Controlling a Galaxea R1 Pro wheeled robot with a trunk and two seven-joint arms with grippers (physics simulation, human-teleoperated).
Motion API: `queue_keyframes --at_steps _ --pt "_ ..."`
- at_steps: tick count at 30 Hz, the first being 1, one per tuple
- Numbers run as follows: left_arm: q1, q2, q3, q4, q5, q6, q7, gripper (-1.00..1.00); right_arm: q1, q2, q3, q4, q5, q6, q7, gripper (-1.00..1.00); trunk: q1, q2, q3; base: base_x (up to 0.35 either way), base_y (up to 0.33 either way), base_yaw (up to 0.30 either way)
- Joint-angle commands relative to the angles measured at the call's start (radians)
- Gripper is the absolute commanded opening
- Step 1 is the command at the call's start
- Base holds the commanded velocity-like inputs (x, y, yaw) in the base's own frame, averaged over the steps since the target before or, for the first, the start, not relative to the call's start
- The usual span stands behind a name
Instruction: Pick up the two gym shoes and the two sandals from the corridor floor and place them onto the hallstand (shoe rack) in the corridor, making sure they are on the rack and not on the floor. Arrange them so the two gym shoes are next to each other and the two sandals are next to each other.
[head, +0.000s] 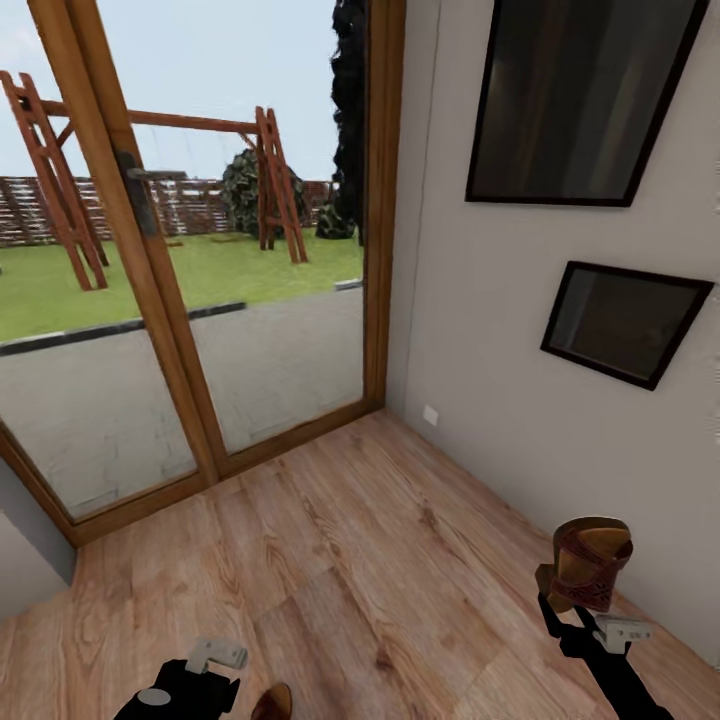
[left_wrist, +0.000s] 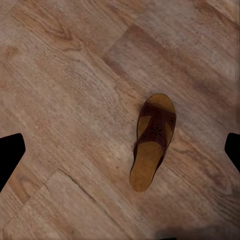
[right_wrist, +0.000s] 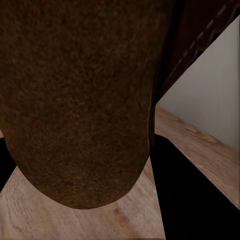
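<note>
My right gripper (head: 573, 603) is shut on a brown sandal (head: 590, 562) and holds it upright above the corridor floor (head: 380, 560), close to the right wall. In the right wrist view that sandal's dark sole (right_wrist: 75, 100) sits right against the camera. The other sandal (left_wrist: 152, 142) lies flat on the wood planks, tan insole up; its tip (head: 272, 703) peeks in at the bottom edge of the head view beside my left arm. My left gripper (left_wrist: 122, 152) hangs open above it, apart from it. The gym shoes and the hallstand are out of view.
A glass door in a wooden frame (head: 180, 330) closes off the corridor ahead and to the left. The pale wall (head: 520, 400) on the right carries two dark framed pictures (head: 620, 320) and a small white socket (head: 431, 414). Bare plank floor lies between my arms.
</note>
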Motion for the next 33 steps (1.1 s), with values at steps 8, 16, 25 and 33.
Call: queue_keyframes --at_steps 8,16,25,33 --pt "-0.001 0.0 0.0 0.0 0.0 0.0 0.0 1.0 0.0 0.0 0.0 0.0 -0.002 0.001 0.002 -1.0 0.0 0.0 0.0 -0.001 0.0 -0.048" --pt "-0.001 -0.001 0.001 0.0 0.0 0.0 0.0 1.0 0.0 0.0 0.0 0.0 -0.002 0.001 0.002 -1.0 0.0 0.0 0.0 0.0 0.0 -0.007" --pt "-0.002 -0.001 0.0 0.0 0.0 0.0 0.0 1.0 0.0 0.0 0.0 0.0 -0.002 0.001 0.002 -1.0 0.0 0.0 0.0 0.0 0.0 -0.194" --pt "-0.002 -0.001 0.0 0.0 0.0 0.0 0.0 1.0 0.0 0.0 0.0 0.0 -0.002 0.001 0.002 -1.0 0.0 0.0 0.0 -0.004 -0.001 -0.104"
